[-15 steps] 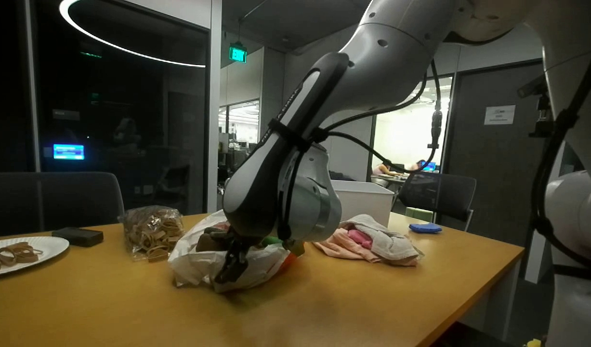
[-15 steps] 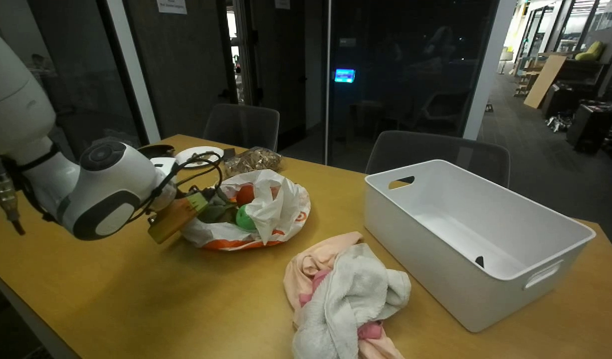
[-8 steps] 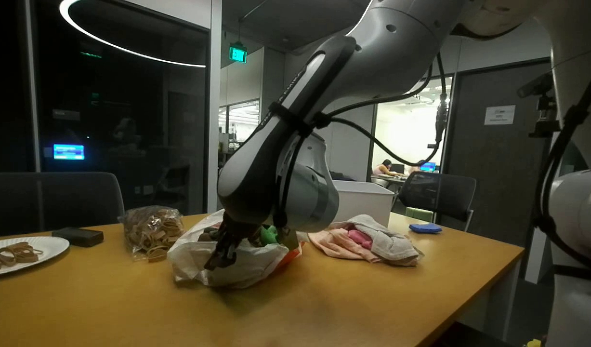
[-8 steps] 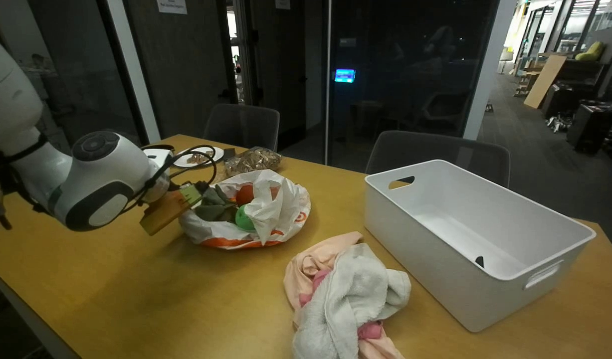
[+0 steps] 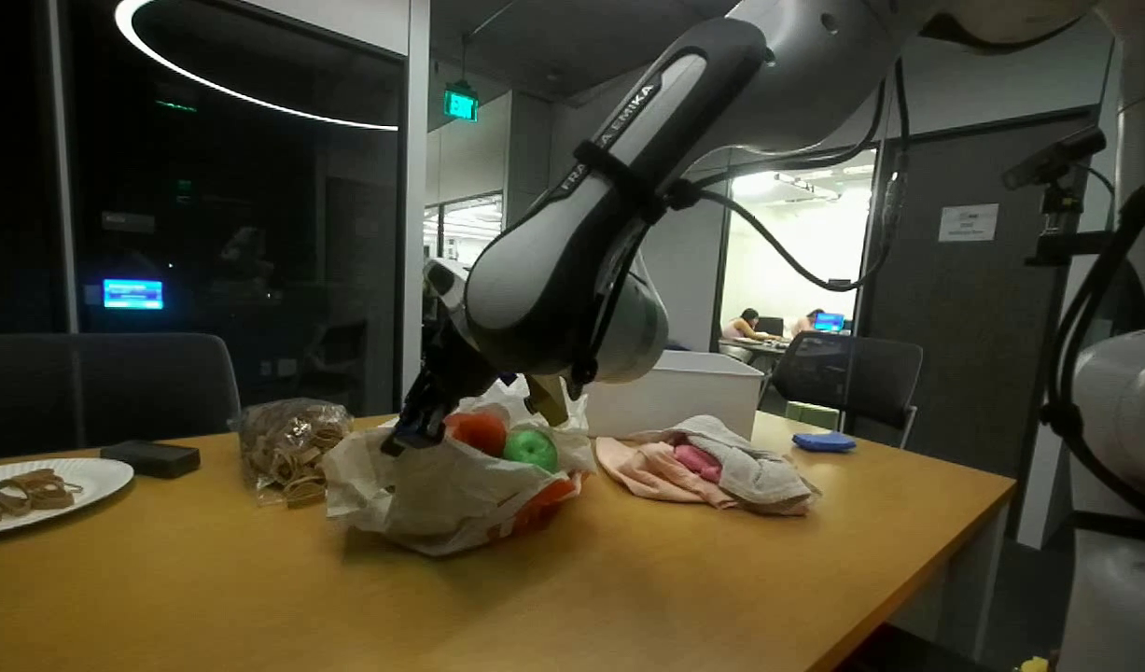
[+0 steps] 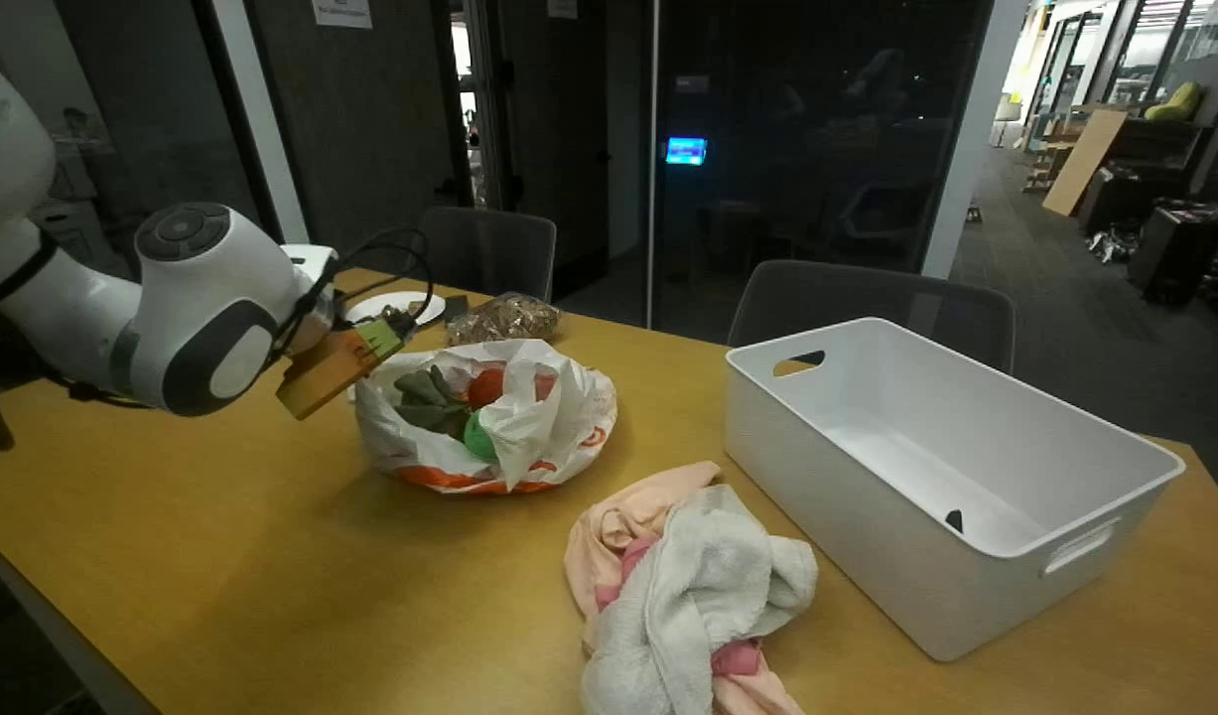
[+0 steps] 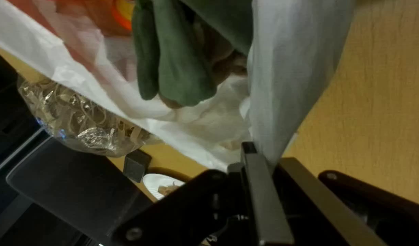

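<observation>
Table (image 6: 301,566): the white bag (image 5: 432,499) is supported here.
Bag: one side is drawn up.
Gripper (image 7: 269,157): jaws nearly closed; the rim (image 7: 272,141) is pinched between.
Rim: lifting seems in hand; next, letting go is probably required.

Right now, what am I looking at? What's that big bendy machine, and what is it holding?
That's a robot arm. Two pictures look on from different places outside it; the third is taken from its wrist, so you see its fingers up close. The fingers are closed on the edge of a white bag, with a red thing and a green one inside. Also on the table are a bin, a towel on a cloth, and a plate of brown loops.
</observation>
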Robot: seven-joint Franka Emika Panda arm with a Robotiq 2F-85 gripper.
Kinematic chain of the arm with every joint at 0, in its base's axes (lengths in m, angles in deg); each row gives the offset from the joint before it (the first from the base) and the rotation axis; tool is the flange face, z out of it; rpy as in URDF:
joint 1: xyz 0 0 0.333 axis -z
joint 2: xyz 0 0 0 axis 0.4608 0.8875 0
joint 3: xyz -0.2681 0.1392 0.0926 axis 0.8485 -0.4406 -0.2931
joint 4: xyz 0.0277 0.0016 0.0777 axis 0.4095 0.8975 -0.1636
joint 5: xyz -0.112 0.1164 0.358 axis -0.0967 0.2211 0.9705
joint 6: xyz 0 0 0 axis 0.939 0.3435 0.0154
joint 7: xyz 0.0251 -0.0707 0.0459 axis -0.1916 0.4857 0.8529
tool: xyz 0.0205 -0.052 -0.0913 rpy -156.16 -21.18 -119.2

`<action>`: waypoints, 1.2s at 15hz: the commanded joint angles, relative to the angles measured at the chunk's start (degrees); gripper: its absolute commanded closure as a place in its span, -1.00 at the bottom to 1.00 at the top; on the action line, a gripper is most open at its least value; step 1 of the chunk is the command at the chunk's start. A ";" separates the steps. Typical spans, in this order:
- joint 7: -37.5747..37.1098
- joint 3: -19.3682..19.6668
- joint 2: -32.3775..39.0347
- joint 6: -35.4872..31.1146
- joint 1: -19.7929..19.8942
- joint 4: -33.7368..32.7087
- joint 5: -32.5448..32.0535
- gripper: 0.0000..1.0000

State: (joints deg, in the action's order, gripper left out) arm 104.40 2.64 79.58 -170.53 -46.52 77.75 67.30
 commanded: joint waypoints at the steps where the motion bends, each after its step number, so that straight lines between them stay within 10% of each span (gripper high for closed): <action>1: -11.18 -0.65 -4.79 0.90 3.28 -0.11 -13.56 0.81; 6: -22.51 -0.49 -8.06 4.24 6.55 -1.15 -26.41 0.81; 7: -19.22 0.99 -9.18 6.91 5.87 -0.55 -23.04 0.40; 18: -26.61 -0.36 -18.71 30.28 15.01 -4.53 -53.49 -1.00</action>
State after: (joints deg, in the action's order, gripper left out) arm 79.62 3.81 63.07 -145.96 -32.26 74.18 19.20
